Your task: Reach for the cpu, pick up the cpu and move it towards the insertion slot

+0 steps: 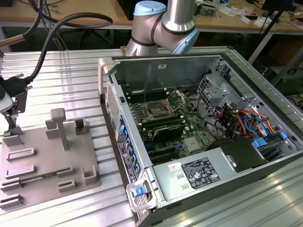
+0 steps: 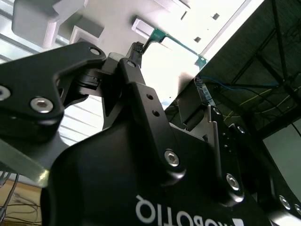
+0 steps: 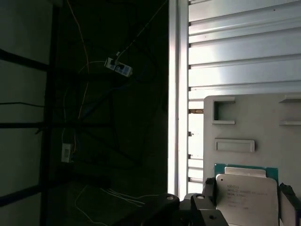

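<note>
In the first wrist view the cpu (image 3: 247, 202), a flat square chip with a silvery top and green rim, sits between two dark fingers (image 3: 210, 193) of my gripper (image 3: 245, 188), which touch its opposite edges. It is over the grey tray (image 3: 256, 117); whether it is lifted off the tray I cannot tell. In the exterior view my gripper (image 1: 10, 128) stands at the far left, over the grey tray (image 1: 52, 165). The insertion slot (image 1: 156, 111), a metal-framed socket on the green board, lies inside the open computer case, far to the exterior view's right of my gripper.
The case's grey side wall (image 1: 120, 137) with blue tabs stands between tray and socket. Upright posts (image 1: 59, 125) rise from the tray. A thick black cable (image 1: 61, 26) arcs above the ribbed metal table (image 1: 71, 85). The arm's base (image 1: 161, 26) sits behind the case.
</note>
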`<state>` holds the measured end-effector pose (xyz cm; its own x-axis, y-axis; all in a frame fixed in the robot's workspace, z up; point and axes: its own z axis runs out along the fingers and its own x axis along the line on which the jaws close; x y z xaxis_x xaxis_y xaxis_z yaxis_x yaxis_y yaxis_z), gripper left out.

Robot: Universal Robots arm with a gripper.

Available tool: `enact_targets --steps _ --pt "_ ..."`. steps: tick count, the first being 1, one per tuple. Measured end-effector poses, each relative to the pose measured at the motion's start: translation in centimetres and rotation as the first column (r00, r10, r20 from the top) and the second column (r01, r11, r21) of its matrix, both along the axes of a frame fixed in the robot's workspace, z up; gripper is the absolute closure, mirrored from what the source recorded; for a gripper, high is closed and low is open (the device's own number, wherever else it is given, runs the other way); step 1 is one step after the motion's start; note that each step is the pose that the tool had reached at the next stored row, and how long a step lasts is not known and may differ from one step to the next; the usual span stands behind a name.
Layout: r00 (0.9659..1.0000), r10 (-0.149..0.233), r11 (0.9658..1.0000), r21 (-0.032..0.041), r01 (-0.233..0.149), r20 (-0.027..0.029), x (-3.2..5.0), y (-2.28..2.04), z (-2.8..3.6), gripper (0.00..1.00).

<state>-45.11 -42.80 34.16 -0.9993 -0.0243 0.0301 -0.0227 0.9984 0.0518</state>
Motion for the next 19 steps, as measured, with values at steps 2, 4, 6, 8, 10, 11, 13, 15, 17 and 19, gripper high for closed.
enact_targets --steps 2,4,6,8,10,11,13,15,17,19 --pt "1.0 0.0 1.0 0.0 0.0 0.0 0.0 0.0 0.33 0.45" --pt "1.0 0.0 1.0 0.0 0.0 0.0001 0.0 0.0 0.72 0.45" --pt "1.0 0.0 1.0 0.0 0.0 0.0 0.0 0.0 1.05 0.45" --pt "1.0 0.0 1.0 0.0 0.0 0.0001 0.0 0.0 1.29 0.45" --pt "1.0 0.0 1.0 0.0 0.0 0.0001 0.0 0.0 1.54 0.45" --pt "1.0 0.0 1.0 0.0 0.0 0.0001 0.0 0.0 1.65 0.45" --pt "1.0 0.0 1.0 0.0001 0.0 0.0003 0.0 0.0 1.78 0.45" --pt "1.0 0.0 1.0 0.0 0.0 0.0 0.0 0.0 1.8 0.45" --pt "1.0 0.0 1.0 0.0 0.0 0.0001 0.0 0.0 1.8 0.45" --pt "1.0 0.0 1.0 0.0 0.0 0.0001 0.0 0.0 1.8 0.45"
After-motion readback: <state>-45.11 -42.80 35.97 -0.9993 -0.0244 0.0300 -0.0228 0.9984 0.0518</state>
